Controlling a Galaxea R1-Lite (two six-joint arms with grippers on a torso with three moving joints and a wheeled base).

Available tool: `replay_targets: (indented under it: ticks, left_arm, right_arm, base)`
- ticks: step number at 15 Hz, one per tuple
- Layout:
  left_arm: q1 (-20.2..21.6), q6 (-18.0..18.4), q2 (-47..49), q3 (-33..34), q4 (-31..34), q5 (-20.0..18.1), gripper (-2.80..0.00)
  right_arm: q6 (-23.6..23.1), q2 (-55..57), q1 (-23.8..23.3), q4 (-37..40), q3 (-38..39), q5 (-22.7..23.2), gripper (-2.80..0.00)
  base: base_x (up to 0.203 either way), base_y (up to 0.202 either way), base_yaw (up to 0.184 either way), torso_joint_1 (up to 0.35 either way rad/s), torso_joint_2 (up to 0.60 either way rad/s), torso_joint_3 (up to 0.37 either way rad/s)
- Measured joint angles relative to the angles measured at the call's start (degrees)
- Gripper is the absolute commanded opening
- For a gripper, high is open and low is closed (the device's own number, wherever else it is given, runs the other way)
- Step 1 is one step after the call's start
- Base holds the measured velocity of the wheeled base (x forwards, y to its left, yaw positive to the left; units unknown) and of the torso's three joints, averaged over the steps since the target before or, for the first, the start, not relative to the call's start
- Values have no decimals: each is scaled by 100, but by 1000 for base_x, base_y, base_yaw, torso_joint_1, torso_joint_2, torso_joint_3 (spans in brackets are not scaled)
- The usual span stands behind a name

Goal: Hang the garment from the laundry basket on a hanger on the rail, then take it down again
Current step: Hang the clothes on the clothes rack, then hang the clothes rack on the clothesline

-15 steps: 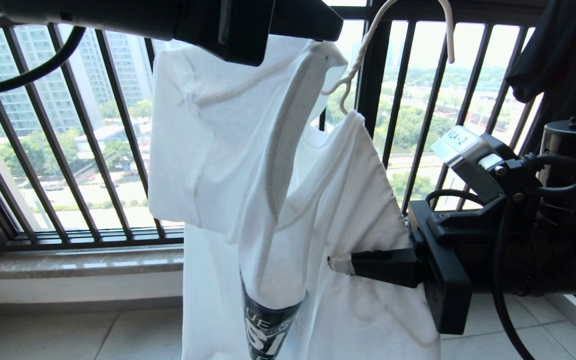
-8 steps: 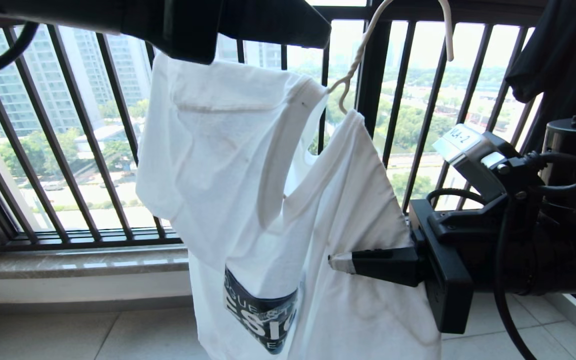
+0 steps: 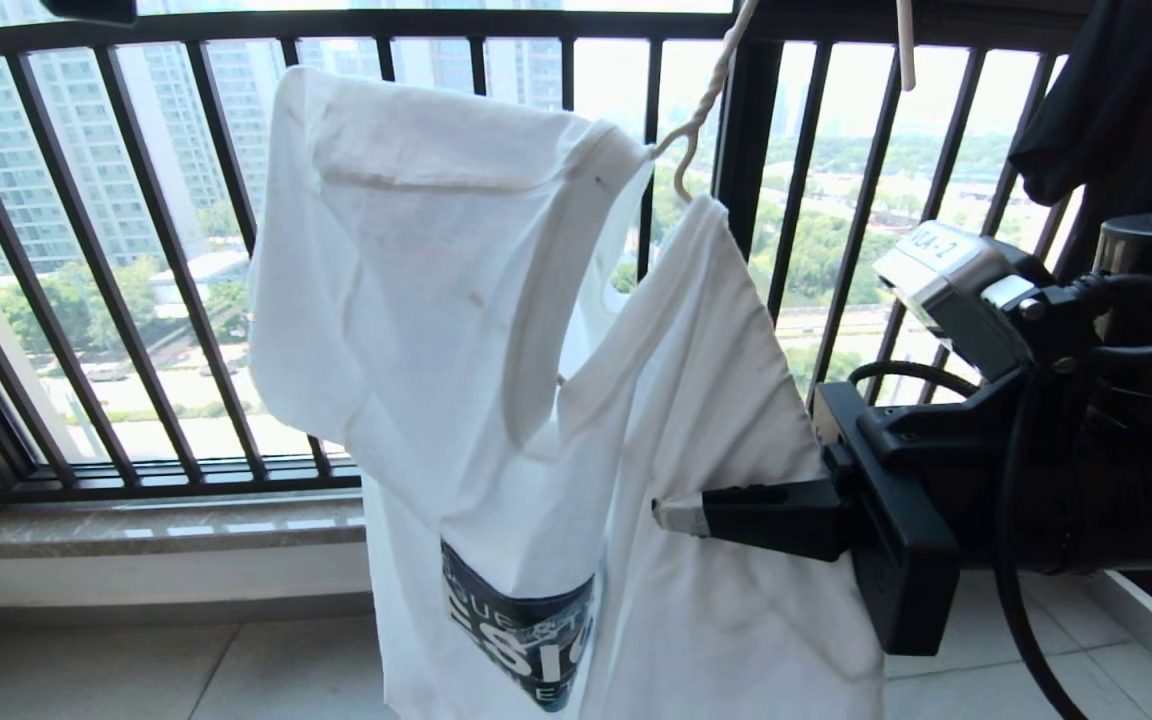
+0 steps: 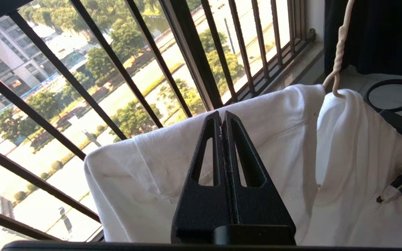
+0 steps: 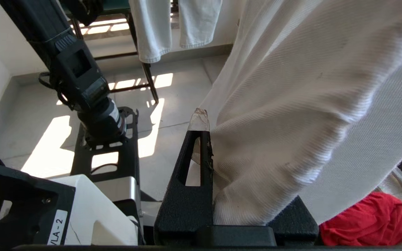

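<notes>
The garment [image 3: 436, 330], a white T-shirt with a dark blue chest print, hangs draped over the cream wire hanger [image 3: 696, 120], whose hook runs up out of the head view. My right gripper [image 3: 676, 515] reaches in from the right, shut on the garment's right side, well below the shoulder. In the left wrist view my left gripper [image 4: 223, 116] is shut with nothing in it, just clear of the garment's other shoulder [image 4: 145, 167]. The hanger's twisted neck [image 4: 339, 45] rises beside the collar. The rail and the laundry basket are out of view.
The dark barred balcony railing [image 3: 136, 250] stands close behind the garment. A black garment [image 3: 1116, 120] hangs at the upper right. In the right wrist view a red cloth [image 5: 365, 219] lies on the tiled floor and a pale garment [image 5: 155, 31] hangs beyond my left arm [image 5: 79, 76].
My left arm let go of the garment's shoulder, moved left, almost out of the head view, and shut its jaws. The shoulder settled and spread out, showing more of the print. The right gripper kept its grip.
</notes>
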Motion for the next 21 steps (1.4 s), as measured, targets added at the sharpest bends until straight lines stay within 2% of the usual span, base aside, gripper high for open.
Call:
replay_targets:
  ticks: [2,4,6,8,10,12,14,17,19,21]
  left_arm:
    - [789,168,-6,-6,129,-1189,-280]
    - [1220,264,48,-6,247,-2237,-280]
    - [1336,498,102,2,554,-2698,-280]
    - [1314,768,159,0,1012,-2779,-280]
    - [1280,842,245,-4,1113,-2729,-280]
    - [1332,939,286,24,1175,-2710,-280]
    - [1408,1190,295,44,1653,-2610,-280]
    - [1744,1611,249,62,2565,-2569,-280]
    - [1891,1875,220,212,2872,-2564,-280]
    - [2107,2290,152,592,3035,-2583,-280]
  right_arm:
    - [-99,127,-31,0,-200,122,-280]
    - [-477,350,-228,22,-282,444,-280]
    - [-875,569,-447,54,-288,886,-280]
    - [-1008,701,-578,58,-288,1008,-280]
    - [-1080,799,-631,61,-264,1025,-280]
    - [-1375,871,-647,238,-221,1025,-280]
    - [-1764,914,-612,595,-216,1025,-280]
    - [-2183,986,-515,948,-208,1024,-280]
    - [-2490,1091,-423,1124,-189,1013,-280]
    - [-2823,1198,-346,1424,-183,1007,-280]
  base:
    - [0,0,0,0,0,0]
    - [0,0,0,0,0,0]
    - [0,0,0,0,0,0]
    - [0,0,0,0,0,0]
    - [0,0,0,0,0,0]
    - [0,0,0,0,0,0]
    - [0,0,0,0,0,0]
    - [0,0,0,0,0,0]
    - [0,0,0,0,0,0]
    - [0,0,0,0,0,0]
